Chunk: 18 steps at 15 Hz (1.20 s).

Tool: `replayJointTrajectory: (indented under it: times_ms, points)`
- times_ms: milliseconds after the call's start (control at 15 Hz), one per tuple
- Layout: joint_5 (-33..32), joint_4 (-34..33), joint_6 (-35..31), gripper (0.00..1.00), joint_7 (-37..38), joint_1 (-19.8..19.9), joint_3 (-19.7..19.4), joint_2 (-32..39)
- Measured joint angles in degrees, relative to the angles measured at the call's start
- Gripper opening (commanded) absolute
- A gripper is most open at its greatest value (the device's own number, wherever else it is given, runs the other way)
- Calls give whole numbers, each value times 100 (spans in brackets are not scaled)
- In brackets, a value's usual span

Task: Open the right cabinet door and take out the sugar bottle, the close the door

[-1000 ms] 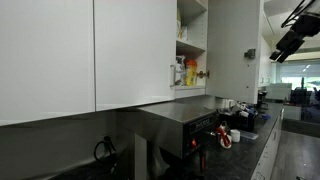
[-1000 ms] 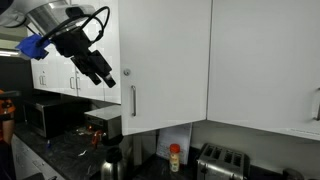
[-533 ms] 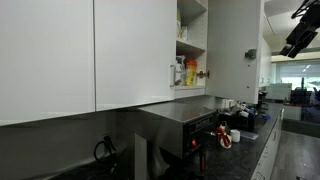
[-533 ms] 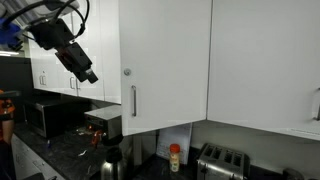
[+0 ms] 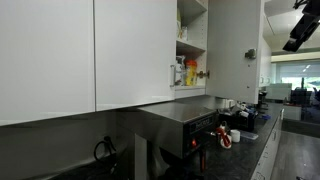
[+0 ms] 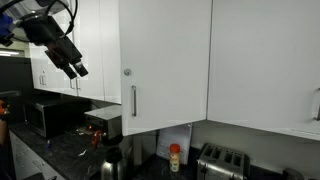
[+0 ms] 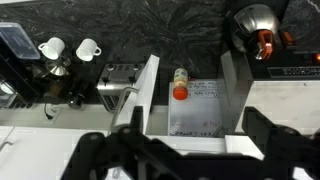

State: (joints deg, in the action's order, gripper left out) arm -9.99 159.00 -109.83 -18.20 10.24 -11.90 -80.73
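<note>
The right cabinet door [image 6: 170,70] stands swung open, its silver bar handle [image 6: 133,100] near its left edge; it also shows in an exterior view [image 5: 236,60]. Inside the open cabinet a clear bottle, the sugar bottle [image 5: 180,72], stands on a shelf next to a yellow bottle [image 5: 190,73] with an orange-red lid [image 5: 203,73]. My gripper [image 6: 76,69] hangs in the air away from the door, and it shows in the upper corner of an exterior view [image 5: 297,40]. In the wrist view its fingers [image 7: 195,150] are spread apart and hold nothing.
The matching left door [image 5: 135,50] is shut. Below, the dark counter holds a toaster [image 6: 222,160], a kettle [image 6: 110,162], a red-capped bottle [image 7: 179,82], two white cups [image 7: 70,48] and a microwave [image 6: 45,115].
My gripper has drawn back and upward, away from the open door, toward the frame edge in both exterior views. The door and bottles have not moved.
</note>
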Motion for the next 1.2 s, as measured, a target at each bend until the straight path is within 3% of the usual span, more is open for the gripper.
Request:
replayJointTrajectory:
  times_ms: [600, 1200]
  points:
    - [1, -55, -2, 100, 357, -1028, 966, 297]
    - [9, -559, -497, 100, 433, -1788, 1459, 1880]
